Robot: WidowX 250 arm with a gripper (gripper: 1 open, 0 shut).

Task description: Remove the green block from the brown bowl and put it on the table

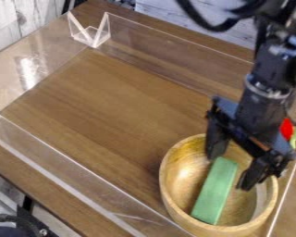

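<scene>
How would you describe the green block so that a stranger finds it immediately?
Find the wide, round, light-brown wooden bowl on the dark-brown wood-grain table. Inside, the flat, elongated, light-green rectangular block leans toward the rim. Its straight edges distinguish it from the curved bowl.

Looks like wood for the bowl [178, 190], smooth with a soft sheen, below the pincer [231, 162]. Matt and smooth on the green block [213, 192] beneath it. Wood-grained on the table [101, 102] beyond the pincer; clear, glossy plastic along the edging [82, 185].
</scene>
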